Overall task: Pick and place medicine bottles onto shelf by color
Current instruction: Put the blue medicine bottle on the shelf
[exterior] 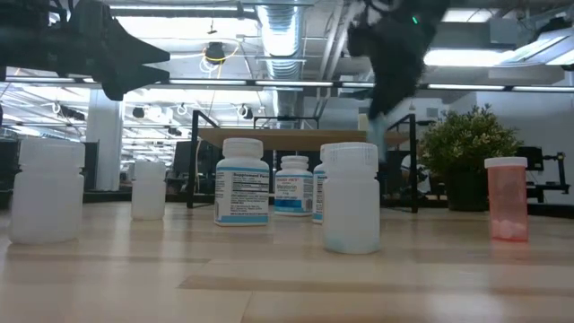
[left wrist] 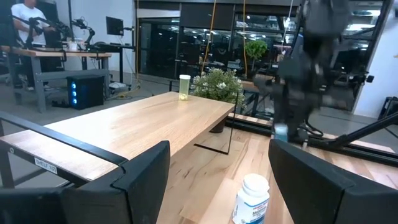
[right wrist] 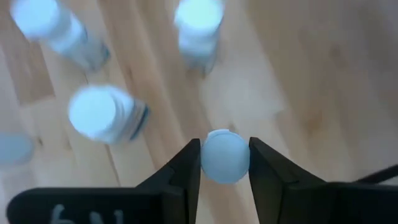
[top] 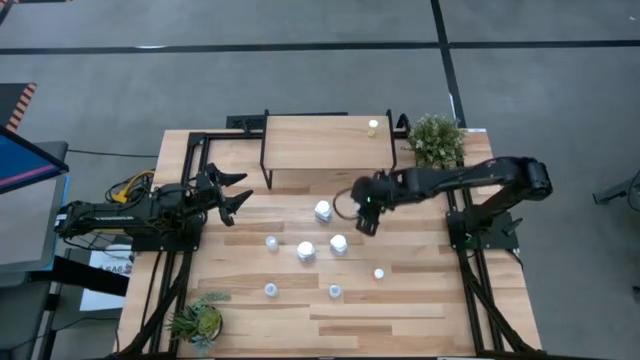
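- At twelve o'clock on your table [top: 420, 300] stands the shelf [top: 320, 145], its wooden top bare except for one pale-capped bottle [top: 373, 126] at its two o'clock corner.
- At nine o'clock, your left gripper [top: 232, 193] waits off the shelf's near corner, fingers spread apart with nothing between them.
- At centre, your right gripper [top: 366, 218] hangs above the table, its fingers [right wrist: 186, 168] clamped on a small light-blue-capped bottle [right wrist: 224, 156].
- At eight o'clock from it, three big white bottles [top: 323, 211] cluster together, blue labels showing in the low view.
- Toward five and six o'clock, you see tiny bottles [top: 335, 291] scattered well apart.
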{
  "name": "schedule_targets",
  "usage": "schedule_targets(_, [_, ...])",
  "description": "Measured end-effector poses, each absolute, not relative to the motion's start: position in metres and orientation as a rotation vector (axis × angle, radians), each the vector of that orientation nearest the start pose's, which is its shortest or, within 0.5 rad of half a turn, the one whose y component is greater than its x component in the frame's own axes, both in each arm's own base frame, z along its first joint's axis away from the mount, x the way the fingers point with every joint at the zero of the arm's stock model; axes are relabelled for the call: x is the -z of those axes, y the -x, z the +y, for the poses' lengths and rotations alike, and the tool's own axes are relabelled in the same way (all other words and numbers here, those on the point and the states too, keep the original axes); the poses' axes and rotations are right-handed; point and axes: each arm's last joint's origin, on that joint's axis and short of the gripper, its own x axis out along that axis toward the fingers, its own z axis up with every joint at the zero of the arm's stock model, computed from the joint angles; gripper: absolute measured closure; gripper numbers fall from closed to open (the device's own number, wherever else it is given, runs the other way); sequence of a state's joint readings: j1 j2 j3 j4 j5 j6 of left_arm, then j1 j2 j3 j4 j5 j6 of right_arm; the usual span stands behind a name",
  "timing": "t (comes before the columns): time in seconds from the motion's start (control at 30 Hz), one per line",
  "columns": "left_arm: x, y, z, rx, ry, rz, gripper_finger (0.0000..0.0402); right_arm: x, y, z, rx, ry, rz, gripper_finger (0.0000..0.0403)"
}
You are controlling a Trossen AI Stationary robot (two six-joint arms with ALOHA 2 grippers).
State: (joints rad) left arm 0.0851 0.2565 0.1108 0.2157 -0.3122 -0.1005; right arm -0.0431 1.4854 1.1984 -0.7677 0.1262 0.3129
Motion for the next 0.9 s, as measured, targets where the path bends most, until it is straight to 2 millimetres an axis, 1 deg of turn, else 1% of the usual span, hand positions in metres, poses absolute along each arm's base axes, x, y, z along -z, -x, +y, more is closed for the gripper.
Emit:
schedule_targets(0.1, [-0.201, -0.11, 0.018, -0.394, 0.107, -0.09, 0.0141, -0.304, -0.297, -0.031, 0.335, -0.221, 0.992, 0.0281])
schedule_targets(0.2, [-0.201, -0.11, 0.018, -0.394, 0.107, -0.09, 0.0141, -0.331, -0.295, -0.049, 0.36, -0.203, 0.951, 0.0281])
schedule_targets(0.27, [-0.201, -0.11, 0.018, -0.393, 0.107, -0.09, 0.0141, -0.344, -0.292, -0.062, 0.385, -0.193, 0.931, 0.0281])
schedule_targets(0.33, [-0.201, -0.11, 0.018, -0.394, 0.107, -0.09, 0.0141, -0.353, -0.288, -0.076, 0.414, -0.18, 0.921, 0.0281])
schedule_targets(0.43, [-0.201, -0.11, 0.018, -0.393, 0.107, -0.09, 0.0141, -0.354, -0.282, -0.094, 0.457, -0.174, 0.926, 0.0281])
schedule_targets(0.63, [-0.201, -0.11, 0.018, -0.394, 0.107, -0.09, 0.0141, -0.351, -0.271, -0.129, 0.567, -0.225, 0.933, 0.0281])
schedule_targets(0.77, [-0.201, -0.11, 0.018, -0.394, 0.104, -0.089, 0.0141, -0.351, -0.263, -0.143, 0.61, -0.236, 0.936, 0.0281])
schedule_targets(0.9, [-0.201, -0.11, 0.018, -0.394, 0.096, -0.087, 0.0141, -0.351, -0.257, -0.152, 0.624, -0.222, 0.955, 0.0281])
